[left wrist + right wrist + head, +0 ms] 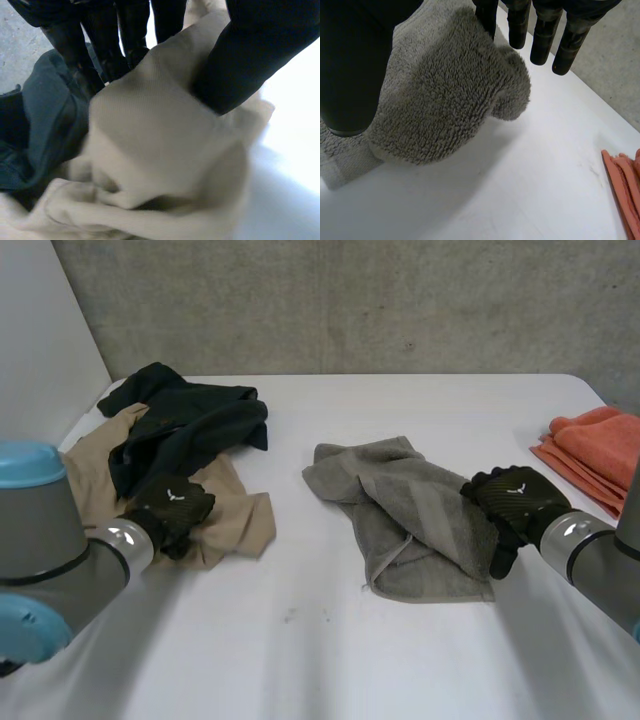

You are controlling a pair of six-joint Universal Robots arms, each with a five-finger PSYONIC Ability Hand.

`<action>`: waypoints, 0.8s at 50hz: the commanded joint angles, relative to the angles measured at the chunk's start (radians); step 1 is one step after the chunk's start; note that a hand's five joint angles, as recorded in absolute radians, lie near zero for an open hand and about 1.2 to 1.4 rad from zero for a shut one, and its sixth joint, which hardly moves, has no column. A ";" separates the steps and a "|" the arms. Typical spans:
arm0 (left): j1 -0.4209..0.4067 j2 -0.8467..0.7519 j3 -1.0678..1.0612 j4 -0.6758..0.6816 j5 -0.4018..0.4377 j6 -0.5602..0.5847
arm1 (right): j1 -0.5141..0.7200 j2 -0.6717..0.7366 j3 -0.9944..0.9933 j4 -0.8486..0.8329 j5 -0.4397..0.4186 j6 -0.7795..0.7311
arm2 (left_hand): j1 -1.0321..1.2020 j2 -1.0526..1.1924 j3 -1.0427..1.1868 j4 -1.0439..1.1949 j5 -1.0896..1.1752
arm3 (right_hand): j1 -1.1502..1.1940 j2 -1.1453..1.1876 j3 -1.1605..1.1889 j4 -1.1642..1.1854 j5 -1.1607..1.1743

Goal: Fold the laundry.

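**A:** What are they holding?

**B:** The left robot hand [172,508] pinches a bunch of the beige cloth [238,525] between thumb and straight fingers, close to where the dark garment [185,425] lies over it. The right robot hand [512,502] is still open at the right edge of the grey towel [400,505], with a raised fold between thumb and fingers. Both pieces lie crumpled on the white surface [320,650], the beige at the robot's left and the grey near the centre. Orange cloths [598,445] sit well apart at the far right.

**A:** Risks?

**B:** The left fingertips seem to touch the dark garment, so I'd judge a lift could drag it along. The right hand has not closed on any cloth yet. The thick towel might slip out, or come up bunched rather than flat.

**A:** Any writing?

**B:** Only a small white mark on the back of each robot hand, too small to read.
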State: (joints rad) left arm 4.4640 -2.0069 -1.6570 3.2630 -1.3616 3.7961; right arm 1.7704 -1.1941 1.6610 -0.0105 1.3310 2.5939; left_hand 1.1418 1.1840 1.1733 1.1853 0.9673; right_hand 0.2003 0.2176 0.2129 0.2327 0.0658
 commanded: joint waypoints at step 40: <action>-0.199 0.036 0.091 0.115 -0.153 -0.252 | 0.000 -0.035 0.026 0.011 -0.035 0.003 | -0.943 -0.985 -0.974 -0.986 -0.943 | -0.026 -0.043 -0.038 -0.058 -0.066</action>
State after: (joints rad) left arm 4.3930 -1.9616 -1.5294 3.4233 -1.5856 3.7006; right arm 1.7724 -1.2115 1.6826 -0.0047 1.2930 2.5952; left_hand 0.1915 0.2025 0.2090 0.2000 0.0466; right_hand 0.2003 0.2176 0.2129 0.2329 0.0658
